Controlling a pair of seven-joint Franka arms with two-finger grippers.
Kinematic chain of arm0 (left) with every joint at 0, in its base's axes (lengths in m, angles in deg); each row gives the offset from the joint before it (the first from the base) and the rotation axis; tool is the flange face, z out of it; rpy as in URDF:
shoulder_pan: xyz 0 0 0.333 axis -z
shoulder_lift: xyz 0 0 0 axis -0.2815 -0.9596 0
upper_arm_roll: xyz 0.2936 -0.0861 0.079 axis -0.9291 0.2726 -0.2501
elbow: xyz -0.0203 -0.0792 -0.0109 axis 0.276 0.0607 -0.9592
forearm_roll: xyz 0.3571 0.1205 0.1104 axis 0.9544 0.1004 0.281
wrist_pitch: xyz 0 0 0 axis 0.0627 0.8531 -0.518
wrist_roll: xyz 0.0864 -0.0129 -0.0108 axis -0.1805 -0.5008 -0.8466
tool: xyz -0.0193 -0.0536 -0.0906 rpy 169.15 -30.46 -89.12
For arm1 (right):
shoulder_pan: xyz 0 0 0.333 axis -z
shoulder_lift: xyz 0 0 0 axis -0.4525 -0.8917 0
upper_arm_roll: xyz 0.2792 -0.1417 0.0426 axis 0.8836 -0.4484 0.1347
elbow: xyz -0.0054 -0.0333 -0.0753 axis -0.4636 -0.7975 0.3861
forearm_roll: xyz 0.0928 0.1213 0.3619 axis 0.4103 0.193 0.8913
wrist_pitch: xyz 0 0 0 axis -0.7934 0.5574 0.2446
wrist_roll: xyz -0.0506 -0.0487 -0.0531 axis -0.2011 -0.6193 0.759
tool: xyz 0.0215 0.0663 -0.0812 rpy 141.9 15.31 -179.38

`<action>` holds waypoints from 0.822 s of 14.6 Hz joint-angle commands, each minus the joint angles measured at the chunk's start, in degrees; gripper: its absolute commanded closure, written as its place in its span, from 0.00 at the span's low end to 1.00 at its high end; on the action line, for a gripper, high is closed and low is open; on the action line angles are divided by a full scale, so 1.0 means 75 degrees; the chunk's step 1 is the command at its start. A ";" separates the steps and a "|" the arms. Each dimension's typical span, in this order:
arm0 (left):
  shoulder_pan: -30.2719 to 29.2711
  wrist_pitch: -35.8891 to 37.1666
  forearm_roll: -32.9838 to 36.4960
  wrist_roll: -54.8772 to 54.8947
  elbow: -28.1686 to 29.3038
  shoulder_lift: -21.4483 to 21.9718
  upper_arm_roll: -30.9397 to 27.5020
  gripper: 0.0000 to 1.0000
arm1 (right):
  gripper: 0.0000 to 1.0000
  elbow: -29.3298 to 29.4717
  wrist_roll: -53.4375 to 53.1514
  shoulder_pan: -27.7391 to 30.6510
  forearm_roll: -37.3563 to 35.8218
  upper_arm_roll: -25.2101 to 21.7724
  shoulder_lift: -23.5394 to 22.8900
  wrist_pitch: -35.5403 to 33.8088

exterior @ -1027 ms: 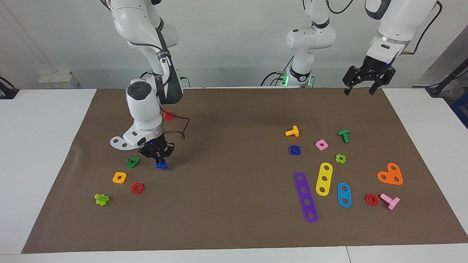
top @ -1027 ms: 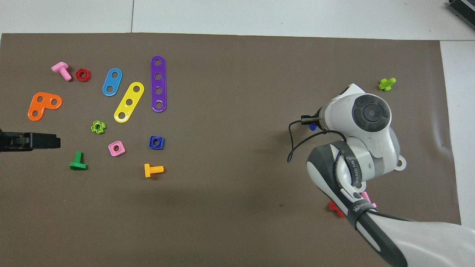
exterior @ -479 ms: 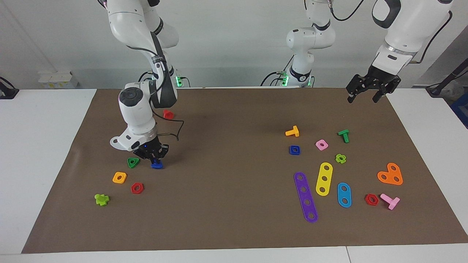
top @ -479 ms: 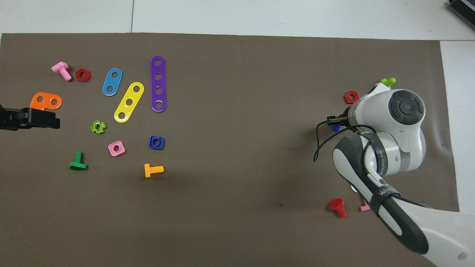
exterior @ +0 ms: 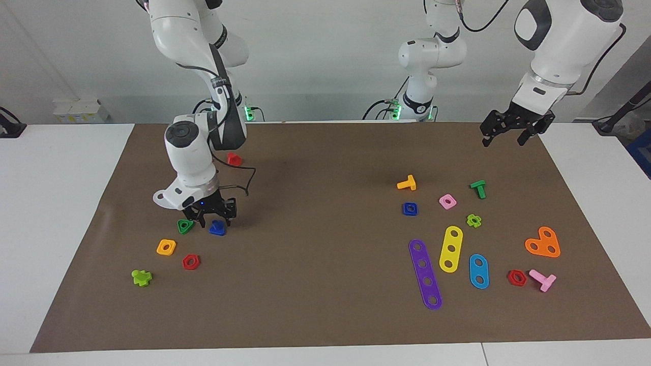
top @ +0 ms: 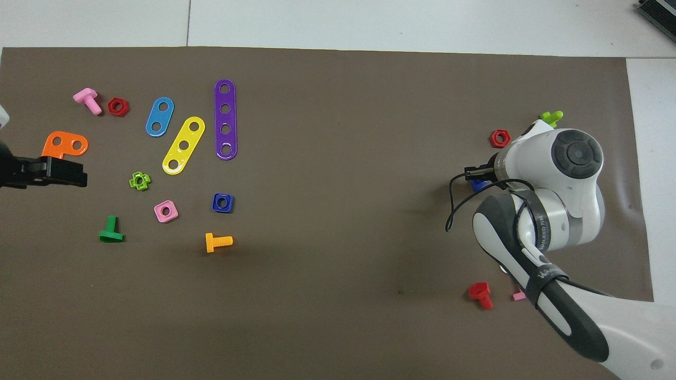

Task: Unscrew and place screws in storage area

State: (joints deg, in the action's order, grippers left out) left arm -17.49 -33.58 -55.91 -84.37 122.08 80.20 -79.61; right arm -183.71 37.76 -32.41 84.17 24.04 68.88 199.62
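Blue plastic shows between the tips of your right claw (exterior: 215, 219): the blue bolt (exterior: 217, 228) lies on the brown mat (exterior: 315, 305) with the claw spread open around and just above it, no longer pinching it as far as the facing view shows. So the step in hand is the release. The bolt is in the storage stretch, toward the right arm's end of the tabletop (exterior: 56, 213), just beside the green triangular nut (exterior: 185, 226).

To finish well, lift the claw straight up. Do not sweep sideways, for the fingertips stand close on either side of the bolt's head and a slanted exit could flick it into the triangular nut. Check that the bolt stays down as you rise; a light plastic piece may cling to a pad.

Outward from there lie the orange square nut (exterior: 166, 247) and the red hexagonal nut (exterior: 190, 262), both nearer the tabletop's edge away from the robots, then a lime cross-shaped piece (exterior: 141, 277) toward the corner. The white arc strip (exterior: 165, 198) sits under the wrist, so watch it on the way up.

Your left claw (exterior: 508, 133) waits, open and empty, over the mat's corner at the left arm's end.
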 commanded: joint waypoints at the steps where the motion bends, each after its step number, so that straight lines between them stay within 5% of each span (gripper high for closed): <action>1: -0.0070 -0.0011 0.0156 0.0156 0.0234 0.0207 0.0031 0.00 | 0.05 0.0334 0.0082 0.0031 0.0173 0.0051 0.0331 -0.0683; 7: -0.0070 0.0036 0.0156 0.0168 0.0258 0.0242 0.0043 0.00 | 0.02 0.0873 -0.0246 0.0008 0.0406 0.0051 0.1642 -0.2441; 12: -0.0070 0.0024 0.0156 0.0179 0.0269 0.0242 0.0043 0.00 | 0.01 0.2523 -0.0234 0.0090 0.0583 0.0004 0.1914 -0.4501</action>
State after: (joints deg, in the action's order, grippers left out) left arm -17.49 -33.56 -55.86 -83.80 122.51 80.50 -79.62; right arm -170.96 36.60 -32.46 87.67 23.86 84.28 172.00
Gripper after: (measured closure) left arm 0.000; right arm 0.009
